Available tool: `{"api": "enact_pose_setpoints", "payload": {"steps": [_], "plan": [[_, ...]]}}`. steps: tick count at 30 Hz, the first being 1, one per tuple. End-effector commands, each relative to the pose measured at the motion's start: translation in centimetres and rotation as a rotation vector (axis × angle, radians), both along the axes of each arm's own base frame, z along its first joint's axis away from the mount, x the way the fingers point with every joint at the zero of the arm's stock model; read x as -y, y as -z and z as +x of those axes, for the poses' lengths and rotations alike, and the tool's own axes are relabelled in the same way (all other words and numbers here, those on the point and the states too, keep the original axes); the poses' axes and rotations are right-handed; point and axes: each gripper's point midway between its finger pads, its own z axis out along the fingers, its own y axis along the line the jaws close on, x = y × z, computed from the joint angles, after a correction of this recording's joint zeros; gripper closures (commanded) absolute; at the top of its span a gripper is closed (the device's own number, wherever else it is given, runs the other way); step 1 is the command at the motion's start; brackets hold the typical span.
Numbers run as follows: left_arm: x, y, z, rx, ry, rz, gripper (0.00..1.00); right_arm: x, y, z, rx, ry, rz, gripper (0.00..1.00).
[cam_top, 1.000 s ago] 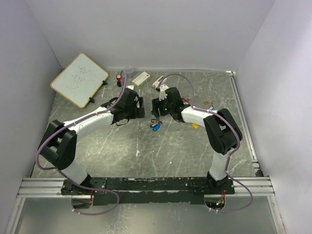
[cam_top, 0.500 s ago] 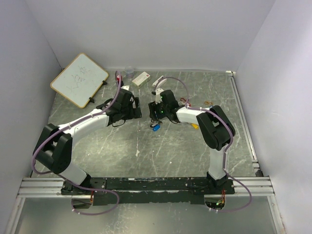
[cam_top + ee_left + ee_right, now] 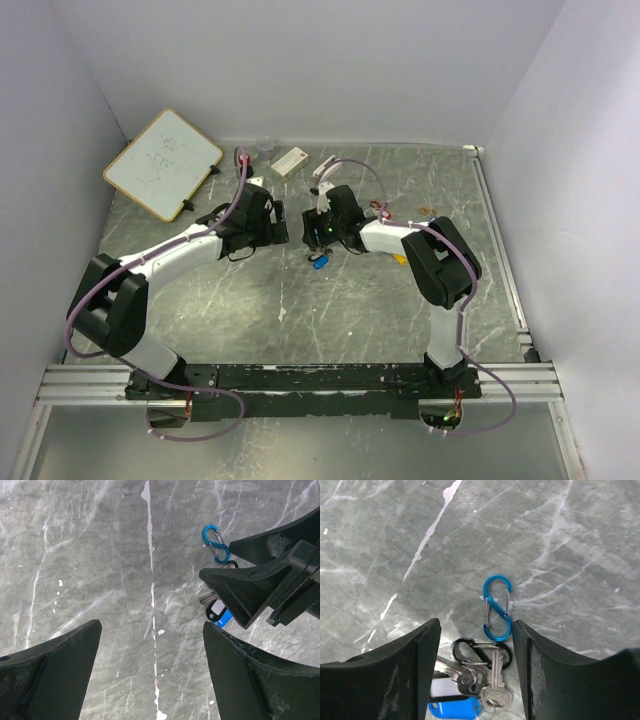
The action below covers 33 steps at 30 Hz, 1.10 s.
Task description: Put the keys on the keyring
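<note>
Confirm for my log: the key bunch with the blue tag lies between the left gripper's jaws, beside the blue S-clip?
Wrong gripper: the key bunch with the blue tag lies between the jaws of the right gripper, beside the blue S-clip; the right wrist view shows it.

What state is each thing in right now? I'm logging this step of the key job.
left gripper: open, empty.
right gripper: open, straddling the keys.
keys: lying flat, bunched at a black carabiner.
blue S-clip: closed, lying flat beside the carabiner.
</note>
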Motion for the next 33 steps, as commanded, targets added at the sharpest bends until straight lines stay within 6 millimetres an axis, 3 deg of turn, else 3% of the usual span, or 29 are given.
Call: {"api": "enact_pose_setpoints", "payload": {"steps": [1,10,13,23,33], "plan": [[0.1,-1.3,0.2,0.034,0.0,-0.041,0.07,-1.4,0.9,-1.2,-0.026,-0.018,0.021,0.41],[-0.4,-1.1,0.1,0.032,-0.006,-0.042,0.07,-3.2,0.9,-1.8,-0.028,-0.024,0.033,0.41],[-0.4,-0.9,0.2,0.028,-0.006,-0.041,0.07,-2.7,-0.3,-1.1,0.015,0.023,0.039,0.42],[1.2,0.4,2.0,0.009,0.031,-0.033,0.09,1.3,-7.8,0.4,0.231,0.192,0.045,0.42],[4.4,1.3,5.1,0.066,0.125,0.072,0.15,9.1,-9.9,0.3,0.255,0.399,0.015,0.42]]}}
